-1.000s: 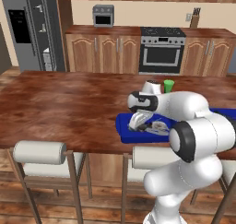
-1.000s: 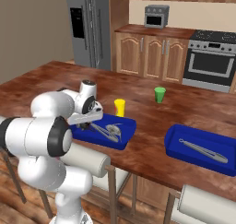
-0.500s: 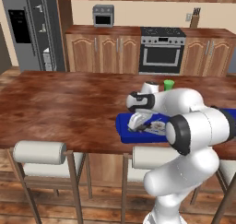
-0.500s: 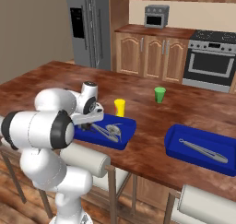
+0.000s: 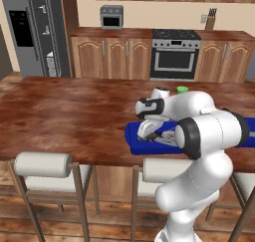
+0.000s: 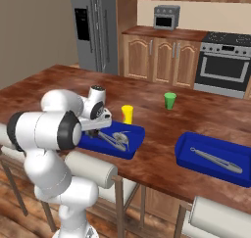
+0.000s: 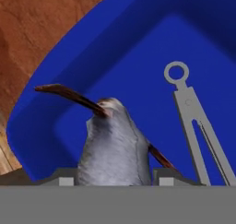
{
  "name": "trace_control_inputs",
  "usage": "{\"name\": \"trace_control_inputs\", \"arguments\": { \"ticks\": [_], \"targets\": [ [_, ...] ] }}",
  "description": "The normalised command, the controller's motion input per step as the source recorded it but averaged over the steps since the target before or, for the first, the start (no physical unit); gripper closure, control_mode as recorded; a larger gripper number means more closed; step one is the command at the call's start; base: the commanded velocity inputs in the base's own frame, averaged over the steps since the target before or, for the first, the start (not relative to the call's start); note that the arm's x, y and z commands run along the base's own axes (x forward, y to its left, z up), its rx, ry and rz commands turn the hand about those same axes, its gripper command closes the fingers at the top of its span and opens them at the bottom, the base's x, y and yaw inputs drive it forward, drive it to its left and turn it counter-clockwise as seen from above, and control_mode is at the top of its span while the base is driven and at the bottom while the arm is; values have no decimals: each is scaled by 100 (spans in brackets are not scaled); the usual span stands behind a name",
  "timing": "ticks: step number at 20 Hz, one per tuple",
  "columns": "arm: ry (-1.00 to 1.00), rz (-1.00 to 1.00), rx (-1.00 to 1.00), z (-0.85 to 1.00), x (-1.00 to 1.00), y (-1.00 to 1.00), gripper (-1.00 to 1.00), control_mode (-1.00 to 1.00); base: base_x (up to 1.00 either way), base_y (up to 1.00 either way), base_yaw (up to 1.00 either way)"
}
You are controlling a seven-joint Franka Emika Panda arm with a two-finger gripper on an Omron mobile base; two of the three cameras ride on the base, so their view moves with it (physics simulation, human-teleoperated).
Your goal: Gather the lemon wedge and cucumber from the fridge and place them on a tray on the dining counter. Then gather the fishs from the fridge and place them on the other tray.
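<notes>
In the hand view a grey fish [image 7: 113, 142] with brown fins sits between my fingertips [image 7: 64, 178], low over the floor of a blue tray [image 7: 138, 48]. My gripper [image 7: 114, 179] is shut on the fish. The base views show the gripper [image 5: 147, 131] [image 6: 100, 130] down inside the near end of that tray [image 5: 133, 140] [image 6: 133, 143] on the dining counter. A grey metal utensil with a ring end [image 7: 193, 121] lies in the tray beside the fish. The other blue tray [image 6: 188, 149] stands further right with a long grey thing in it. The lemon wedge and cucumber are out of view.
A yellow cup [image 6: 127, 113] stands just behind the near tray and a green cup [image 6: 169, 100] [image 5: 183, 89] further back. Padded stools [image 5: 44, 165] [image 6: 93, 169] line the counter's front edge. The fridge [image 5: 35, 32] [image 6: 95, 29] is at the back left.
The arm's elbow has swung slightly. The gripper stays low in the tray, shut on the fish as before.
</notes>
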Motion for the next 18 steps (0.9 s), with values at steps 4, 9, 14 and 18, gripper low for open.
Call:
{"name": "trace_control_inputs", "arguments": {
  "ticks": [4,9,14,18],
  "targets": [
    [0,0,0,-7,14,0,-100,-100,0,0,0],
    [0,0,0,-7,16,0,-100,-100,0,0,0],
    [0,0,0,16,-34,-1,-100,-100,0,0,0],
    [-4,0,0,34,-49,-6,-100,-100,0,0,0]
  ]
}}
